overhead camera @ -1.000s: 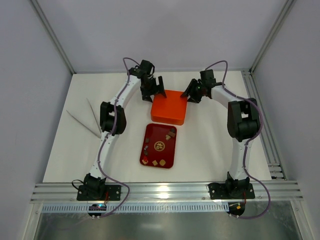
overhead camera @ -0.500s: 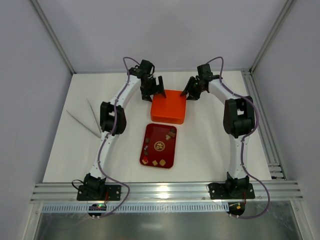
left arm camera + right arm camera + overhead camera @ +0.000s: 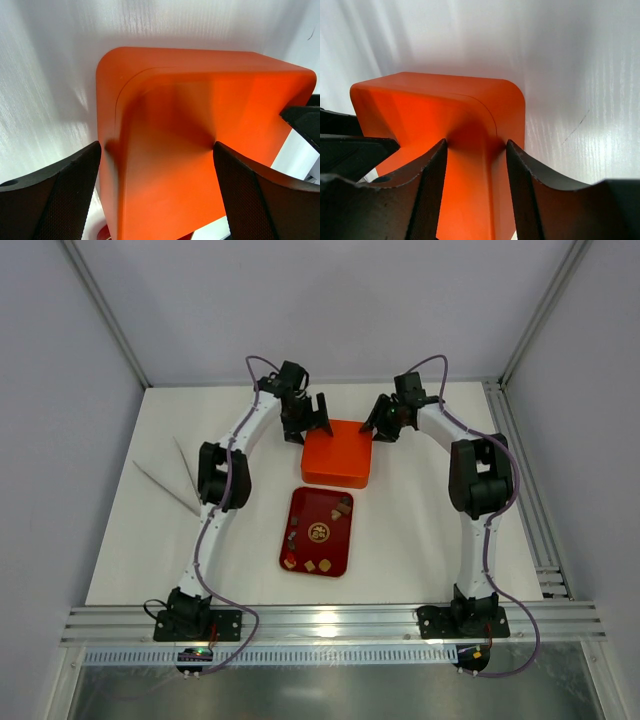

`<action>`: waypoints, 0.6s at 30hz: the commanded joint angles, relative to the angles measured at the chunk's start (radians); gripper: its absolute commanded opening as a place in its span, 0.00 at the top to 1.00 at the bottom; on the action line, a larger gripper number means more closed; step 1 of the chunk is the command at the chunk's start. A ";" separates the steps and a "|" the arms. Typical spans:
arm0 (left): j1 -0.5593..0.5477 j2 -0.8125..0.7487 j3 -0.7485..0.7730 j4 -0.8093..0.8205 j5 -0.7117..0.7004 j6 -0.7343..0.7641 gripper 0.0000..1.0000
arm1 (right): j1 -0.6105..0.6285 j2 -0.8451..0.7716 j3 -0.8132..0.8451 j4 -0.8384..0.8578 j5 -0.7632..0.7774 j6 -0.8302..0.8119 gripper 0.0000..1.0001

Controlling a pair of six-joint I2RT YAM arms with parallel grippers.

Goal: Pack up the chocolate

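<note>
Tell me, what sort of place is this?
Probably a robotics lab test cell: two robot arms bolted to an aluminium rail, a white table walled by panels, an orange box and a tray of chocolate.

Orange box (image 3: pixel 470 120) — its rounded corner between the right gripper (image 3: pixel 476 150) fingers (image 3: pixel 427 195) (grip unclear).

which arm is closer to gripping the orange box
Right, probably: the right pincer sits narrow around a corner of the orange box, while the left pincer stands wide open around another.
</note>
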 commanded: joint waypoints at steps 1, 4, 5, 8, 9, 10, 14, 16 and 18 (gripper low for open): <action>-0.015 0.074 -0.168 -0.119 -0.144 0.052 0.12 | 0.031 0.047 -0.073 -0.082 0.062 -0.085 0.48; -0.009 0.005 -0.243 -0.041 -0.122 0.015 0.11 | 0.031 0.011 -0.048 -0.062 0.065 -0.113 0.41; -0.005 -0.018 -0.250 -0.030 -0.110 0.008 0.12 | 0.029 0.004 -0.026 -0.062 0.065 -0.125 0.39; 0.008 -0.046 -0.262 0.005 -0.088 -0.017 0.11 | 0.029 -0.020 0.013 -0.059 0.058 -0.139 0.37; 0.011 -0.063 -0.265 0.010 -0.082 -0.022 0.12 | 0.027 -0.025 0.021 -0.059 0.058 -0.142 0.35; 0.014 -0.072 -0.273 0.024 -0.082 -0.023 0.12 | 0.024 -0.031 0.028 -0.054 0.053 -0.142 0.34; 0.025 -0.133 -0.302 0.068 -0.081 -0.023 0.12 | 0.021 -0.071 0.070 -0.031 0.035 -0.148 0.29; 0.037 -0.170 -0.307 0.079 -0.088 -0.020 0.11 | 0.020 -0.084 0.081 -0.019 0.035 -0.151 0.26; 0.043 -0.201 -0.319 0.105 -0.084 -0.015 0.11 | 0.017 -0.109 0.096 -0.011 0.035 -0.153 0.24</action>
